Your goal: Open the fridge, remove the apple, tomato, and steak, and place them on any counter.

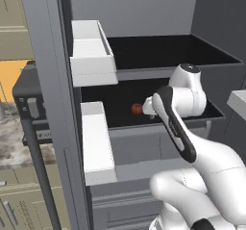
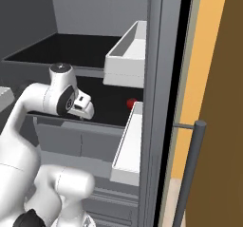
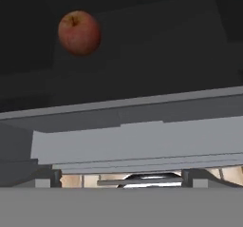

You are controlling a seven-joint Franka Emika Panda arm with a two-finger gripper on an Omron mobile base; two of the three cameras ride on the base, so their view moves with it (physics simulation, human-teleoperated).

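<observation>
Fridge (image 1: pixel 53 104) stands open before me, doors swung wide, two dark shelves and two white door bins (image 1: pixel 93 56) on my left door. I count one apple (image 3: pixel 79 33) and one tomato on the lower dark shelf (image 1: pixel 120 113). My gripper (image 2: pixel 81 108) sits at that shelf's front edge, jaws fully spread, holding nothing.

Red apple (image 3: pixel 79 33) (dk grey fridge (image 1: pixel 48 80))

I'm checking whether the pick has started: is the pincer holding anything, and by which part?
Nothing is held. The apple sits apart on the dark fridge shelf, ahead of the open pincer.
</observation>
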